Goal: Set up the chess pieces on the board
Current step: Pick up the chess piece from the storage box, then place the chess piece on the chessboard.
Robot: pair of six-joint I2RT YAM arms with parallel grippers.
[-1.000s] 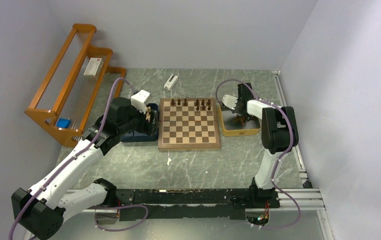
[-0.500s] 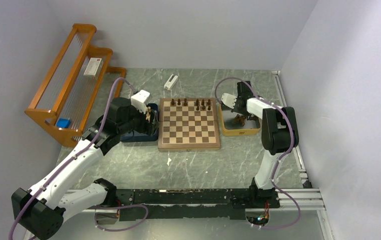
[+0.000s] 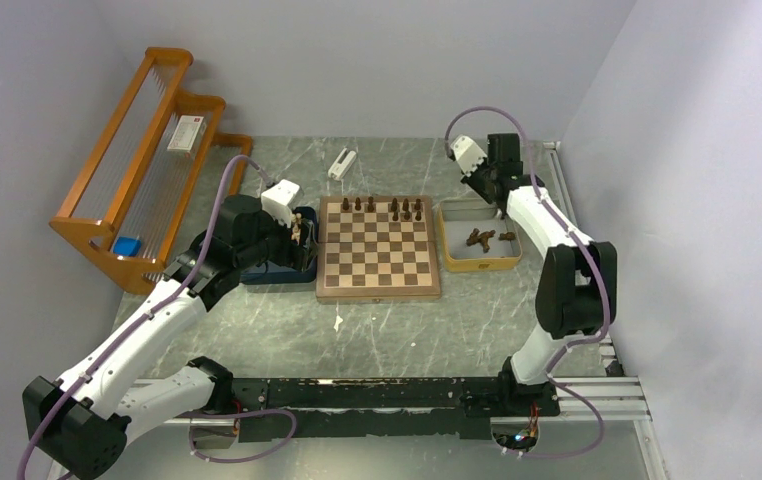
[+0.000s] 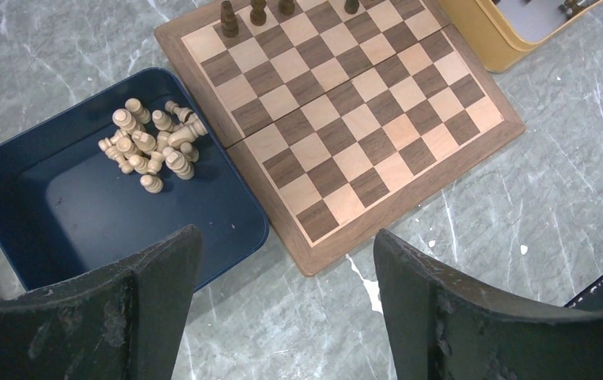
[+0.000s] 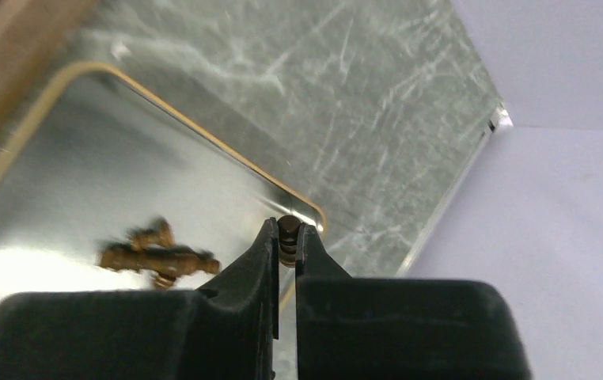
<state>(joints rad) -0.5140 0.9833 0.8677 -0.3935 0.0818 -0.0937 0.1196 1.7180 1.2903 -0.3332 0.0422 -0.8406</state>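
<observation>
**A:** What does your right wrist show?

**B:** My right pincer [image 5: 286, 237] is closed tight on one dark piece [image 5: 288, 227]. It is pinched between the two tips with its rounded end poking out. I hold it up above the yellow tray [image 5: 203, 131], over the corner nearest the right wall. A few loose dark pieces [image 5: 160, 257] lie on the tray floor to the left of my fingers, too blurred to name. Past the rim is the grey marbled worktop [image 5: 346, 95].

**A:** And the left wrist?

**B:** My left pincer [image 4: 282, 253] is spread wide with nothing in it. Below it are the right side of the dark blue tray [image 4: 45, 229] and the board [image 4: 346, 119]. The tray sits just beside the board's left rim. The pale pieces [image 4: 152, 146] lie heaped in the tray's far right corner, most of them tipped over. The near squares of the board are bare. At its far edge I see several standing dark pieces [image 4: 257, 11], cut off by the frame.

**A:** From above?

**B:** The board lies in the middle of the worktop, between the blue tray on its left and the yellow tray on its right. The dark pieces stand only in its far two rows. My left arm reaches out so that its pincer hangs over the blue tray's right half. My right arm is stretched far, with its wrist lifted over the far end of the yellow tray. A wooden rack [image 3: 142, 150] stands along the left wall. A small white object [image 3: 341, 163] lies on the worktop beyond the board.
</observation>
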